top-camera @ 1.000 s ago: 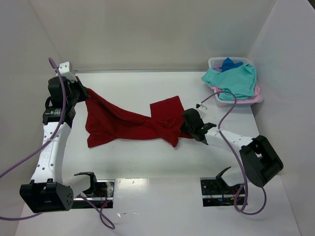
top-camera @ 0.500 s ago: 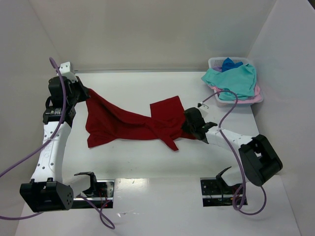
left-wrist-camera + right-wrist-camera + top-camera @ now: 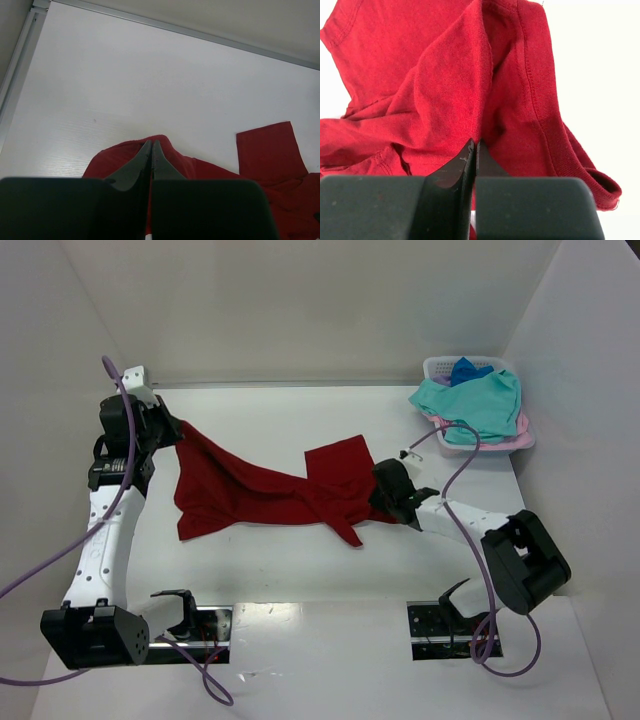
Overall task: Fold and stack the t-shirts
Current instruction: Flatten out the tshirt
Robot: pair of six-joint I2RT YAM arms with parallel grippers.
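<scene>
White-walled table (image 3: 300, 420) bears the dark red t-shirt (image 3: 240, 495), left and right jaws clenched on it.

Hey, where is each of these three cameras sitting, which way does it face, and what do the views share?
Top external: above and behind the arm bases, looking down on the table; both arms, the dark red t-shirt and the basket show.
Left wrist: behind the left gripper, facing across the table to the far wall; its jaws are shut on red cloth.
Right wrist: behind the right gripper, close against the shirt; its jaws are shut on a fold.
Shared: all three see the dark red t-shirt.
</scene>
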